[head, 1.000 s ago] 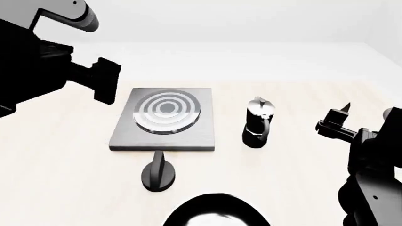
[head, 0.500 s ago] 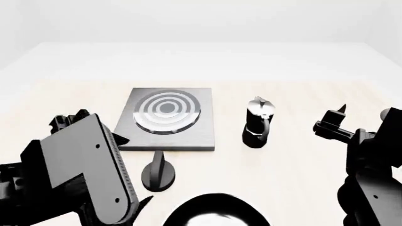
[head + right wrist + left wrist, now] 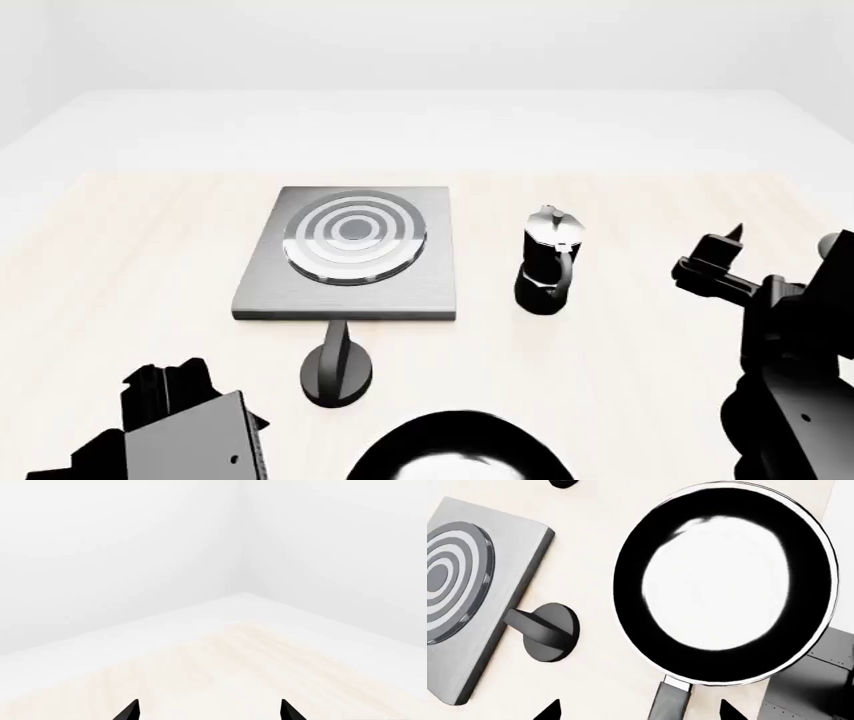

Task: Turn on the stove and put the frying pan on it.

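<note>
the open, empty left hand (image 3: 637, 711) hovers right above the frying pan's handle (image 3: 670, 702), seemingly lined up to grip it, knob (image 3: 547, 631) beside.

Both arms are matte black, blocky castings. The left arm (image 3: 180, 440) carries a flat grey plate with small dark screw heads (two show). The right arm (image 3: 787, 380) ends in slim black fingers (image 3: 731, 234) tapering to sharp points.
</note>
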Controlling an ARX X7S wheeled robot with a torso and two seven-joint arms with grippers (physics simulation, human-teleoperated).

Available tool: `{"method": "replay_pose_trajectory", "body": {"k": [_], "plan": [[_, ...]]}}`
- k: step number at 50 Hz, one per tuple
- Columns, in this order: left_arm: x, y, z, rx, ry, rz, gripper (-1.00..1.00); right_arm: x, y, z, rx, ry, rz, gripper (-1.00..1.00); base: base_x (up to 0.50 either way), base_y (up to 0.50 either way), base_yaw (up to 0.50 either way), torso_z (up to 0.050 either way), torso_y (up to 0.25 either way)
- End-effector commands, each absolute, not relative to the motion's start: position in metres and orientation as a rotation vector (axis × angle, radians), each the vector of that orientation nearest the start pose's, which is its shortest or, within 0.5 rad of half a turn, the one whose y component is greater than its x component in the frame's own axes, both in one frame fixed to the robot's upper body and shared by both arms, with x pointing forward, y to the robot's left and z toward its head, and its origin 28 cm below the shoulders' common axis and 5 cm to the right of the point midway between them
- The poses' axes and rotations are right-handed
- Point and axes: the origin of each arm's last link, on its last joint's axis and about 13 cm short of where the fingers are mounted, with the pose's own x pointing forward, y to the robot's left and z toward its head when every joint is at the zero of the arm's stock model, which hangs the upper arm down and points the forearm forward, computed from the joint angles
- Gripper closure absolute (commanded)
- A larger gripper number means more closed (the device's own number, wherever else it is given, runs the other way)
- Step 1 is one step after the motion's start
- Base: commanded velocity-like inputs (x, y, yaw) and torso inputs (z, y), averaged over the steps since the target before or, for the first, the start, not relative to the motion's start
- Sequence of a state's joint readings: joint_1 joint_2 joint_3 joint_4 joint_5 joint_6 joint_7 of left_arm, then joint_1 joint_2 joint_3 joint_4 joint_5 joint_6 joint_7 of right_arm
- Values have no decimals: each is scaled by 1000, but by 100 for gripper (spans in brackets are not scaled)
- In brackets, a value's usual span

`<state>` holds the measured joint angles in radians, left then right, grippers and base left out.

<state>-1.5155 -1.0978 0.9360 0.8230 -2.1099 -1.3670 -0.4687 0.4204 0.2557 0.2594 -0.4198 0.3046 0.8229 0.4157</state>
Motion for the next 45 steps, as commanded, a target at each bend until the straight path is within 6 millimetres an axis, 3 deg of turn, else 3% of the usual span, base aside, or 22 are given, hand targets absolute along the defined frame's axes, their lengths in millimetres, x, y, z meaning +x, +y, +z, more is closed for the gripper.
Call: {"method": "replay_pose_trajectory", "body": {"k": [1, 3, 17, 24, 45], "plan": [[140, 271, 253, 730, 753, -905, -100, 259, -184, 161, 68, -38, -548, -100, 0, 0, 0, 0, 0], [147, 273, 259, 670, 735, -850, -100, 260, -184, 160, 62, -26, -550, -100, 0, 0, 0, 0, 0], [146, 272, 259, 670, 735, -850, -100, 259, -184, 160, 62, -26, -550, -100, 0, 0, 0, 0, 0], [142, 267, 246, 665, 817, -966, -100, 259, -185, 161, 63, -25, -563, -100, 0, 0, 0, 0, 0], [147, 273, 235, 647, 880, -960, -100, 258, -184, 162, 61, -29, -561, -100, 0, 0, 0, 0, 0]]}}
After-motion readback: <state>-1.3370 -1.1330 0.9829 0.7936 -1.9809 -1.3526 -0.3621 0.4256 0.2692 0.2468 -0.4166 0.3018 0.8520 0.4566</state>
